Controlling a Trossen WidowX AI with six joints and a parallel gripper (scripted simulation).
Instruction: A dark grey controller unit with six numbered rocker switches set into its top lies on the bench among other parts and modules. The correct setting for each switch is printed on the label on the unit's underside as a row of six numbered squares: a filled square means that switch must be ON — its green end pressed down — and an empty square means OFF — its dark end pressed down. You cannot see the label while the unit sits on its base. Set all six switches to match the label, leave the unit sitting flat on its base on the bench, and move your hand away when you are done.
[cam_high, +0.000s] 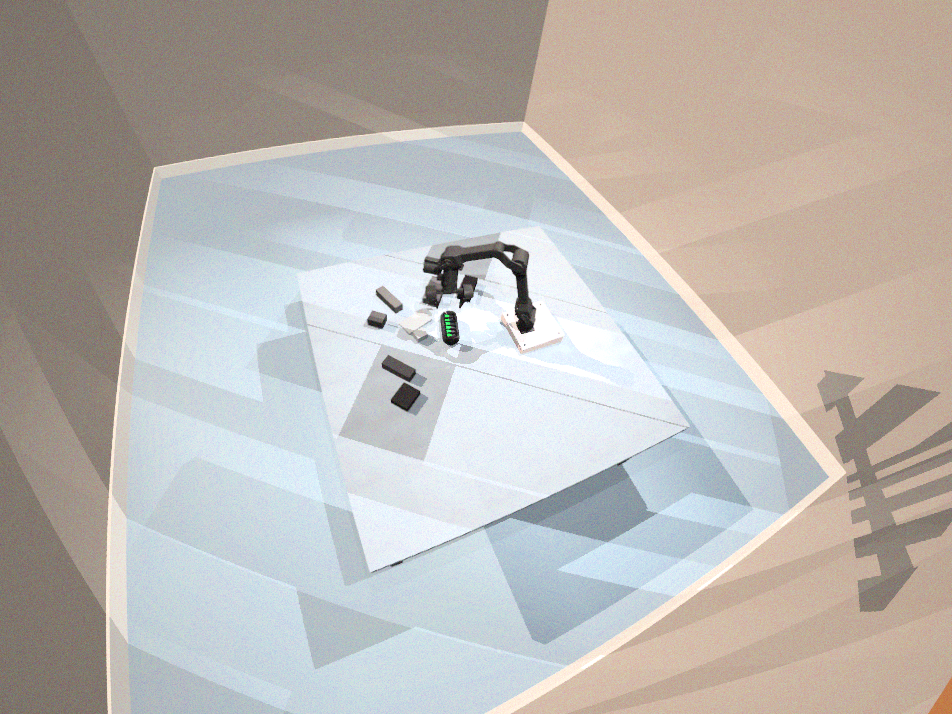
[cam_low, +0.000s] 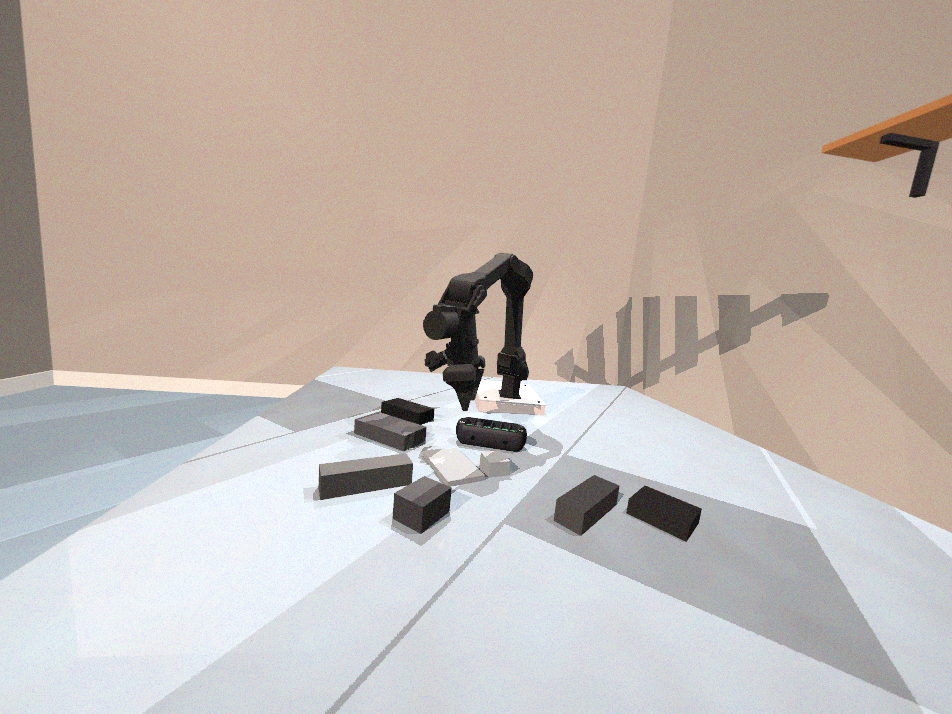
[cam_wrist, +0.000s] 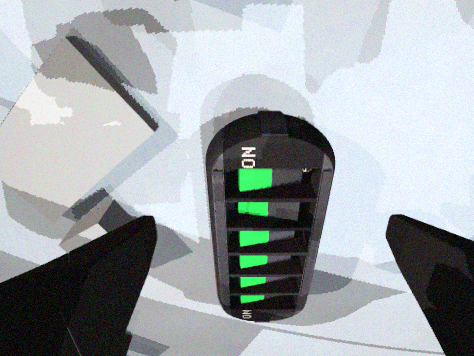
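The dark grey controller unit (cam_high: 449, 328) (cam_low: 491, 436) (cam_wrist: 275, 152) sits upright on the bench (cam_high: 492, 430) (cam_low: 253, 599), its switches facing up. Its long side runs up and down in the wrist view. All six switches show green at their left ends, the side marked ON; which ends are pressed down I cannot tell for certain. The label underneath is hidden. My gripper (cam_low: 464, 407) (cam_wrist: 271, 220) is wide open and empty. In the wrist view its fingers show on either side of the unit, apart from it. In the exterior view it hangs above the unit's left end.
A pale flat plate (cam_low: 453, 465) (cam_wrist: 70, 145) and a small pale block (cam_low: 498, 463) lie beside the unit. Dark blocks lie farther out, among them a long one (cam_high: 389, 298) (cam_low: 365, 475), a short one (cam_high: 376, 318) (cam_low: 422, 503) and a flat one (cam_high: 405, 396) (cam_low: 664, 512).
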